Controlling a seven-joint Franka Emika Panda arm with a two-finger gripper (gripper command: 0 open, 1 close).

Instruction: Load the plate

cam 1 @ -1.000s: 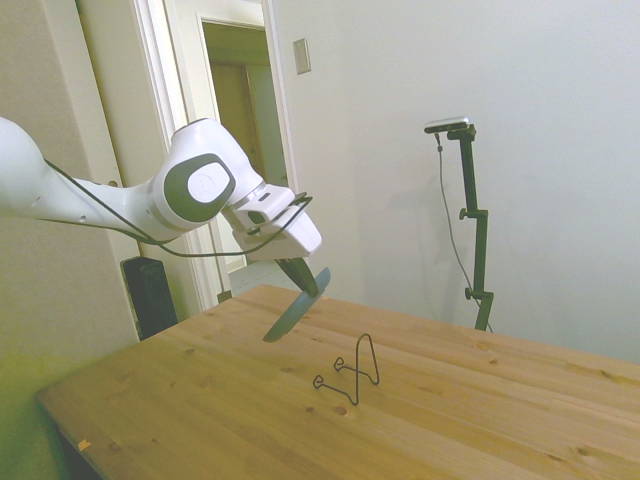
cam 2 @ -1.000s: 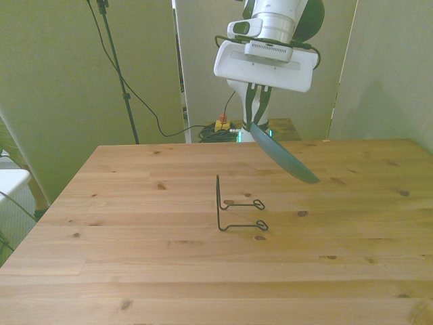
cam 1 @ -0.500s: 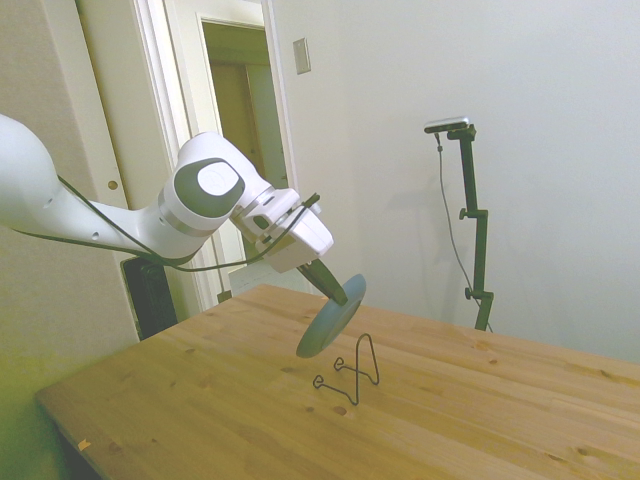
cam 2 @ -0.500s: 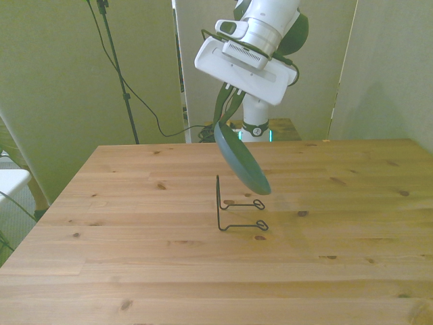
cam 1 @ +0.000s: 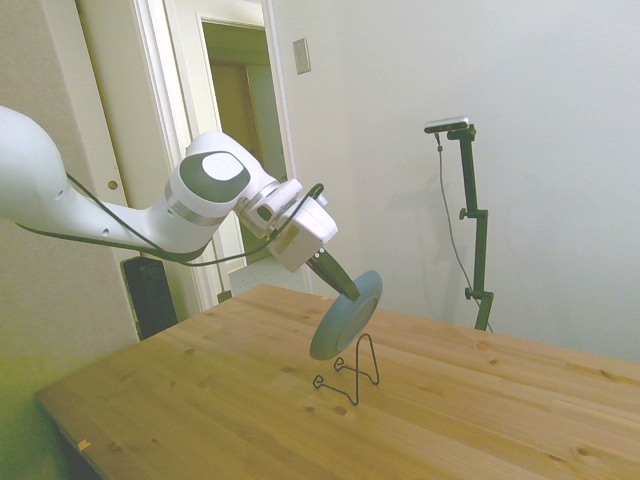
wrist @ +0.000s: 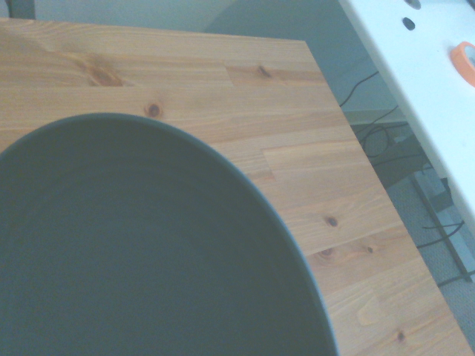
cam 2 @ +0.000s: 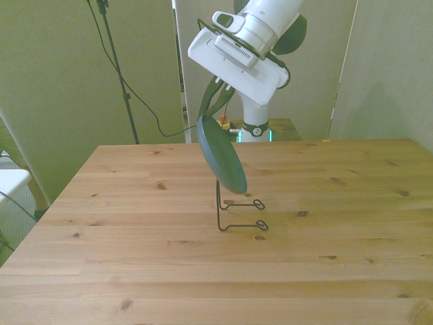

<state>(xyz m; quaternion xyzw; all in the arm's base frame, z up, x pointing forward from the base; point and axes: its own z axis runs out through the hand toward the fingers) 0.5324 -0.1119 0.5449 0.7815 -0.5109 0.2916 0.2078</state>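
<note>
Wooden table (cam 2: 135, 203) of pale knotty planks, plain walls behind, open doorway (cam 1: 240, 120) at the back in the side view. Your gripper (cam 2: 215, 108) hangs in the air over the far half of the table, fingers pinched on the upper rim of the plate (cam 2: 221, 156), (cam 1: 345, 315). You hold the plate clear of the wood, tilted steeply, close to on edge. In the front view it slants from 11 o'clock at the fingers down to 5 o'clock at its free edge. In the side view the grip sits near 12 o'clock on the rim and the disc leans down toward 7 o'clock.

Wrist view is mostly filled by the plate's dark teal-grey matte inside (wrist: 133, 245), raised rim curving across, table planks and a table corner past it, floor and cables beyond.

Outward from the plate: wire stand (cam 2: 237, 210), (cam 1: 352, 370) stands on the table directly under it, thin black wire, upright loop plus two small foot loops. In the front view the plate's lower edge overlaps the top of the upright; you can't tell from these views if they touch. Rest of your white arm (cam 1: 120, 215) reaches back from the gripper.
</note>
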